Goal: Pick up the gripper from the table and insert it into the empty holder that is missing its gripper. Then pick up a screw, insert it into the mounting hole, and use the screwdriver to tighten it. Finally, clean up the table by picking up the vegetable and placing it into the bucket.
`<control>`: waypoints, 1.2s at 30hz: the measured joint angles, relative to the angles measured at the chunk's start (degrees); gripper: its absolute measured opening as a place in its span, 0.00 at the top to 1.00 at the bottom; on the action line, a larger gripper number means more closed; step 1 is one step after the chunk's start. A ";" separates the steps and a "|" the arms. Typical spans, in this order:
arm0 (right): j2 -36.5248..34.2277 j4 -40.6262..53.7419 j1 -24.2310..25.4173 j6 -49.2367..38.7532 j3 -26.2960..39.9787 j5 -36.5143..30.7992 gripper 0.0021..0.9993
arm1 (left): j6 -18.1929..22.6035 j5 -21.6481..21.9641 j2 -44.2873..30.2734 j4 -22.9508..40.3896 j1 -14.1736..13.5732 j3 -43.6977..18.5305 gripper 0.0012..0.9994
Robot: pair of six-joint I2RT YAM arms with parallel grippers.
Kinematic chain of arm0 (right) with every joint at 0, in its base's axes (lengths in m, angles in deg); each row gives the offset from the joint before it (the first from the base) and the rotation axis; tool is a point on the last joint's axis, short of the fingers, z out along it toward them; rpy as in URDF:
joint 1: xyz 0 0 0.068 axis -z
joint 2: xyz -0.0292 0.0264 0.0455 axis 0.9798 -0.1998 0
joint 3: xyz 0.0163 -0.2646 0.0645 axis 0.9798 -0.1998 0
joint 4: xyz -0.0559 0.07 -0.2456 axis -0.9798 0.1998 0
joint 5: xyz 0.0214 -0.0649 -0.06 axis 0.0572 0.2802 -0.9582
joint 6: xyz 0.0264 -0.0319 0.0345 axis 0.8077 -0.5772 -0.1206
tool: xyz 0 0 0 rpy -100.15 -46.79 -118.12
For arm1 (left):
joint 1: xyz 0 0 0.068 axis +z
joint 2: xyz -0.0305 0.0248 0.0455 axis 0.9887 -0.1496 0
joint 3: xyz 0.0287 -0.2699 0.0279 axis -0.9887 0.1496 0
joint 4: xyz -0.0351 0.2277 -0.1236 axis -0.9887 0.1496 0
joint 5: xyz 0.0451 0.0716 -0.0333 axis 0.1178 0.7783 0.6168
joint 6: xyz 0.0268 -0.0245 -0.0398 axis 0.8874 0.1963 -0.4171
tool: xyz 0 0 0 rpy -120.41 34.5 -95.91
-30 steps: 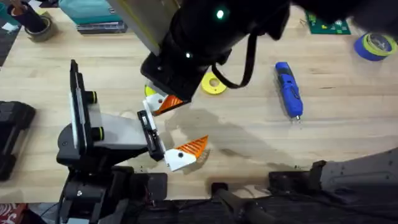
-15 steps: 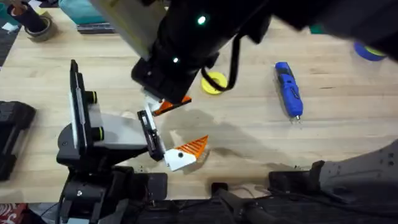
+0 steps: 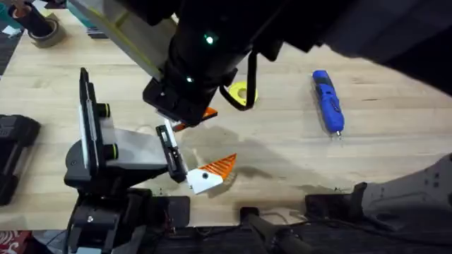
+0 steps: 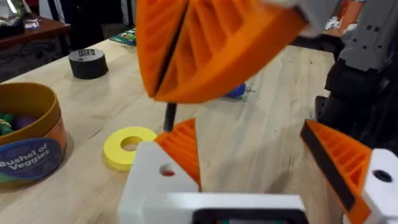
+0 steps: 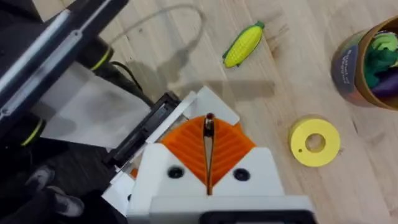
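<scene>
My left gripper [image 3: 191, 152] [image 4: 261, 155] is open, and both its white blocks carry orange tips. The white holder [image 4: 155, 183] has a round mounting hole, and the orange gripper tip [image 4: 181, 146] sits beside it. My right gripper [image 3: 199, 116] [image 5: 208, 149] [image 4: 205, 50] hangs just above that block, shut on a thin dark screw [image 5: 209, 124] [image 4: 169, 116] pointing down. The blue screwdriver [image 3: 328, 101] lies at the right. Next to the left arm lies the yellow vegetable [image 5: 244, 43]. The bucket [image 5: 367, 62] [image 4: 28, 140] stands beyond it, with toy vegetables inside.
A flat yellow tape ring [image 3: 239, 93] [image 4: 129, 144] [image 5: 314, 142] lies just past the grippers. A black tape roll [image 4: 87, 62] [image 3: 42, 28] sits at the far left corner. The right arm's dark bulk crosses the table's top middle. Bare wood lies around the screwdriver.
The right arm has shifted left, carrying its shut gripper over the left gripper's far finger and covering more of the yellow ring. The left arm has stayed still.
</scene>
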 joint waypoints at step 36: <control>-0.06 -1.75 0.15 0.02 -3.55 0.04 1.00 | 0.01 0.00 0.00 0.00 0.00 0.00 0.01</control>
